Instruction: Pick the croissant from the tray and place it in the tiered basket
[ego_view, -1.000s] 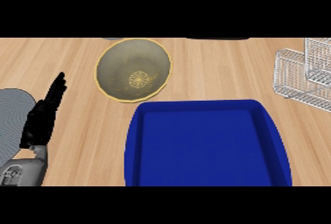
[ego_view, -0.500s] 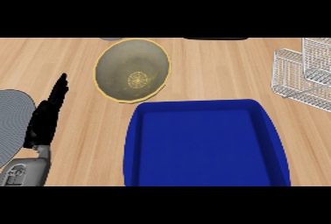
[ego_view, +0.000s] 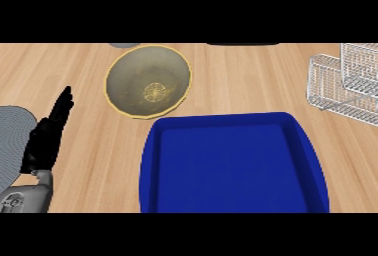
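We see a pale wood table (ego_view: 244, 75): blue tray (ego_view: 229, 165) near, plate (ego_view: 148, 82) beyond it, wire basket (ego_view: 343, 85) far right. Our left hand (ego_view: 48, 135) rests at left, fingers straight, holding nothing.

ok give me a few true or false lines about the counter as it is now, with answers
1. The blue tray holds a croissant. False: no croissant shows in it.
2. The wire tiered basket stands at the view's right, beyond the tray. True.
3. The left hand is curled round something. False: its fingers are straight and hold nothing.
4. The gold-rimmed plate lies left of the basket. True.
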